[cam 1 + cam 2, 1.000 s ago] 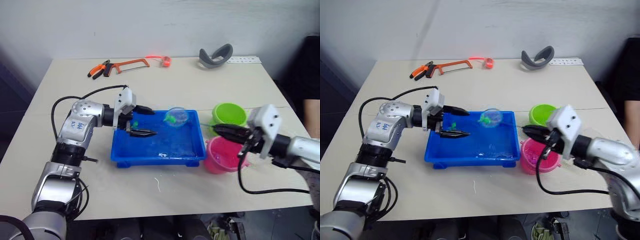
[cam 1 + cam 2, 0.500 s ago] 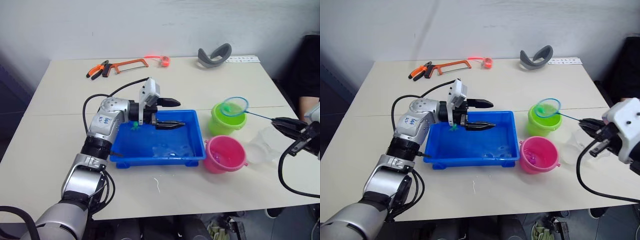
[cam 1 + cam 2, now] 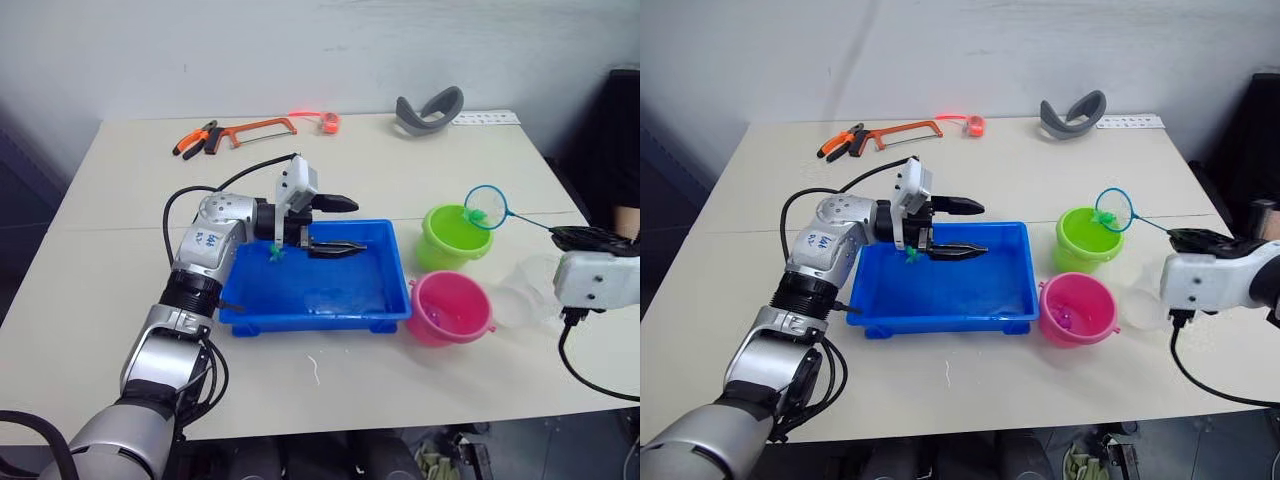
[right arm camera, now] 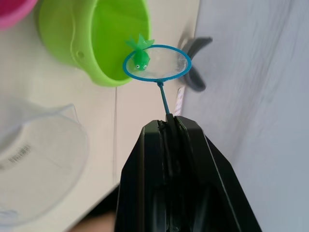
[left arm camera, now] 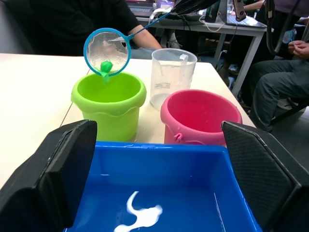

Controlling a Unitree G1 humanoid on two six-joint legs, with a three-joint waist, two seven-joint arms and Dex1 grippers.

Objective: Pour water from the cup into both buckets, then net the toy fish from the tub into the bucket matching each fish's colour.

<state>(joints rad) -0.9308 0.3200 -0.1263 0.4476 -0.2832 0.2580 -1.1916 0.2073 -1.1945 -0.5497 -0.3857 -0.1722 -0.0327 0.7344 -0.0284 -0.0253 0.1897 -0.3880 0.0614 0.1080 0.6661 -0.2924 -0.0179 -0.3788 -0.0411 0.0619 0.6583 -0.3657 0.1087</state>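
Netting step: right gripper (image 4: pixel 170 126) clamps the net (image 3: pixel 1117 210) handle, green fish (image 4: pixel 140 57) inside, above the green bucket (image 3: pixel 1087 239) rim near the table's right edge; next, tip it in; left gripper (image 3: pixel 958 229) gapes empty over the tub (image 3: pixel 940 290).

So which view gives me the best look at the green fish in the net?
The right wrist view: the green fish sits close and sharp in the net, over the green bucket. The left wrist view shows it smaller; the eye views show a green speck.
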